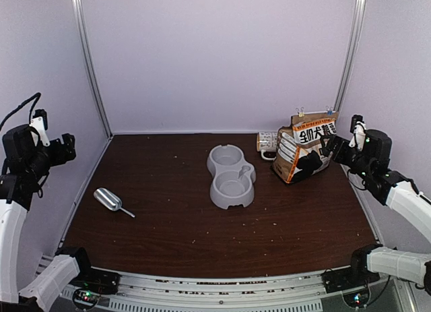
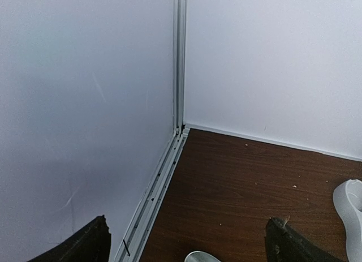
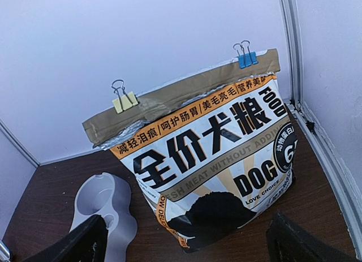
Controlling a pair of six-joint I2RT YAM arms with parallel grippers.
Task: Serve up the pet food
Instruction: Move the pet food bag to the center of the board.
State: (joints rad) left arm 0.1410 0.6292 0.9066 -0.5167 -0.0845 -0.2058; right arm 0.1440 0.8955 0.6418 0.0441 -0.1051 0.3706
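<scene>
The tabletop [image 1: 202, 238] is being overlooked from above and behind. The rear-left corner [image 2: 180, 128] is being faced by the left wrist camera, the bag [image 3: 215, 166] closely by the right; the bowl [image 1: 231, 176] is being shared by all.

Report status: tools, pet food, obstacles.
Left tool open, right tool open, both empty. Pet food unseen, bag closed. Yellow clip, blue clip in the way. Bowl empty.

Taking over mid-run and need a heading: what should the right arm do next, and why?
Probably ease the right tool toward the blue clip and pinch it off: the bag has its folded top clipped shut by it and a yellow clip, the bowl looks empty, and the tool is open.
</scene>
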